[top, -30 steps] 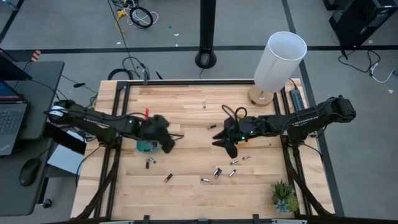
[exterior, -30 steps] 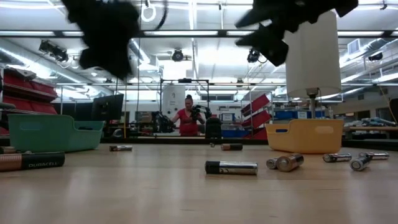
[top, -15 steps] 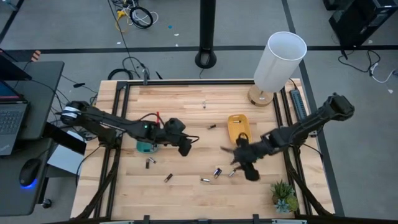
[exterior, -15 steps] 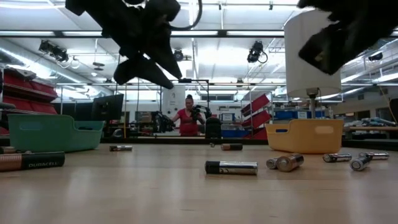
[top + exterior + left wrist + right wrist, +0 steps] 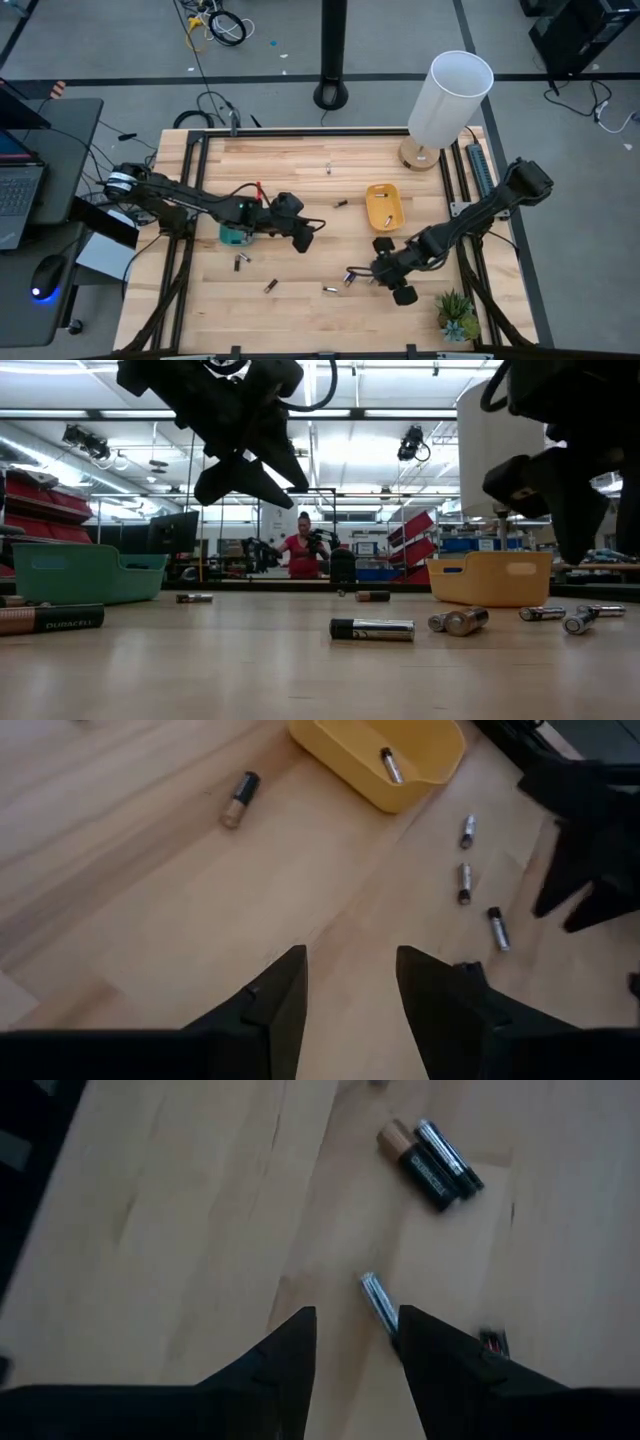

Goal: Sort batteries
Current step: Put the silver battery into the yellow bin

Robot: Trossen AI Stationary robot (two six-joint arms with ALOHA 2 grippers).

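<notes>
I've got the left gripper out over the mid table, just past the green tray, well off the wood as the low view shows. Its fingers stand apart w/ bare wood between them, nothing held.

Right gripper sits near the front-right of the table, low over the loose cells. In its wrist view its fingers are apart too, nothing between them; a slim silver battery lies on the wood just ahead of the tips, beside the one finger. A bit further off in that view I see a copper-top battery w/ a thinner dark one touching alongside it.

Batteries are scattered across the front half of the table: two near the green tray's front side and, one at, one at close by the right gripper. One lies mid table, a small one near the back.

Yellow tray sits right of centre w/ one battery inside. Left wrist view also shows three slim cells on the wood near the yellow tray.

White lamp stands at the back right corner, small plant at the front right. A person is far off in the room behind.
</notes>
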